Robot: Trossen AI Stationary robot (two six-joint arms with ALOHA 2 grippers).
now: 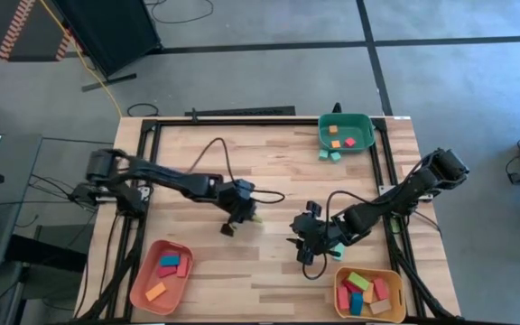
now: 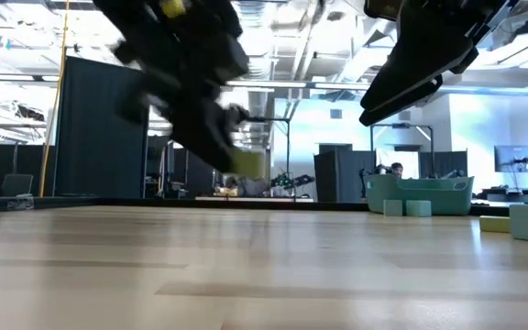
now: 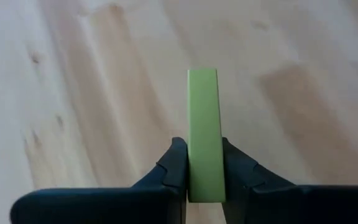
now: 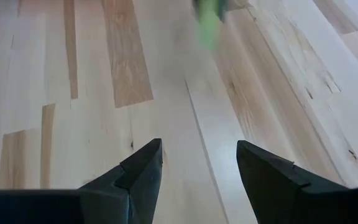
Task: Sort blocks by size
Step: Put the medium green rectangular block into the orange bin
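Slim light-green bar block [image 3: 203, 134], lower end visible, pinched between left gripper [image 3: 204, 171] fingers; right gripper [image 4: 199, 163] fingers apart, empty.

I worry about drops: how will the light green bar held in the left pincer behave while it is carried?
The green bar looks stiff: its edges stay straight in the left pincer. Its faces look smooth, so it might slip. Held near one end, with most of it jutting past the fingertips, it could pivot if bumped.
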